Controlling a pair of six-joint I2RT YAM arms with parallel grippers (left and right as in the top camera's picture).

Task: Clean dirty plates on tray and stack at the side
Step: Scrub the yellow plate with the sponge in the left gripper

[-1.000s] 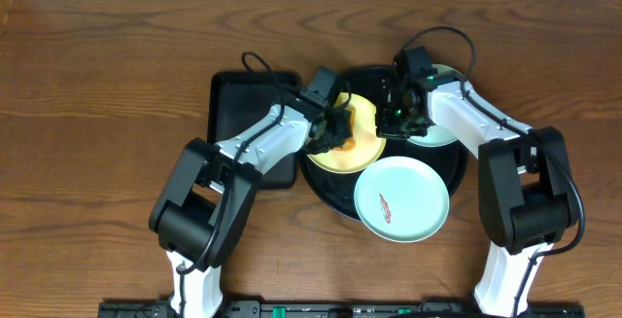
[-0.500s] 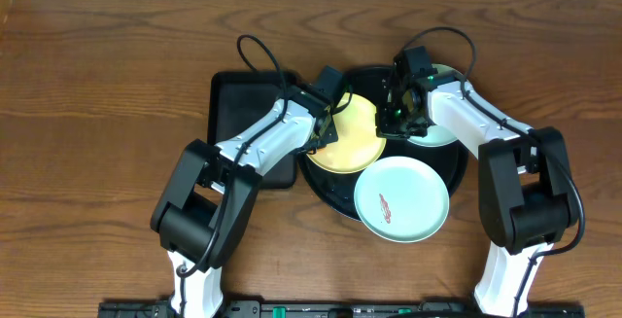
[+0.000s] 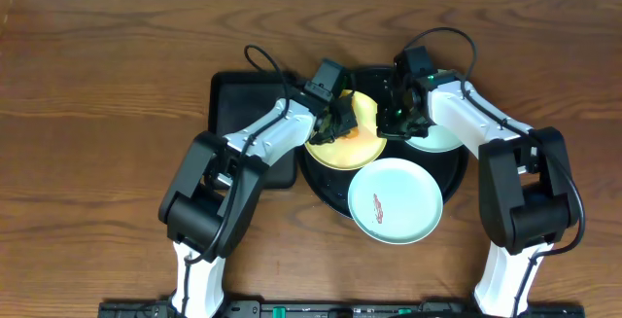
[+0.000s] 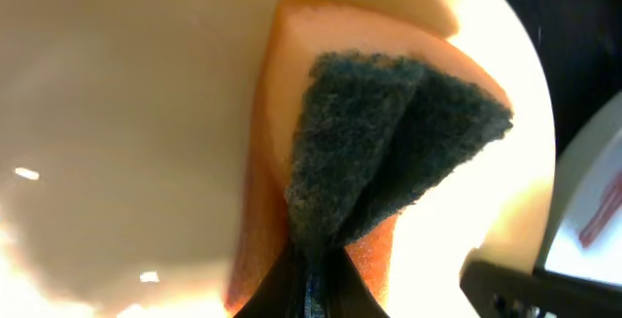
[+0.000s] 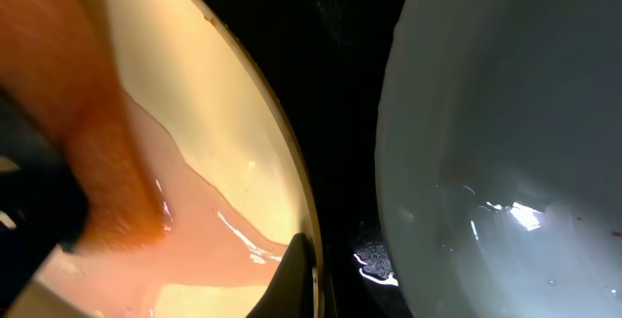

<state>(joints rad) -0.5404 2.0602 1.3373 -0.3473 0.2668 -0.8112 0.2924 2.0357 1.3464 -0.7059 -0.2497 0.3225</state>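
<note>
The pale yellow plate (image 3: pixel 352 141) lies on the round black tray (image 3: pixel 330 194). My left gripper (image 3: pixel 337 122) is shut on an orange sponge with a dark scouring side (image 4: pixel 389 153), pressed on the yellow plate (image 4: pixel 126 114). My right gripper (image 3: pixel 391 122) is shut on the yellow plate's rim (image 5: pixel 292 192). A mint-blue plate (image 3: pixel 437 135) lies under the right arm; it also shows in the right wrist view (image 5: pixel 515 143). A second mint-blue plate (image 3: pixel 395 199) with a red smear sits at the tray's front.
A smaller rectangular black tray (image 3: pixel 233 104) lies left of the round tray, under my left arm. Brown wooden table (image 3: pixel 97 114) all around.
My left gripper moved the sponge across the yellow plate, first left, then back toward its far right side. The front mint-blue plate shifted slightly left. The right gripper held still.
</note>
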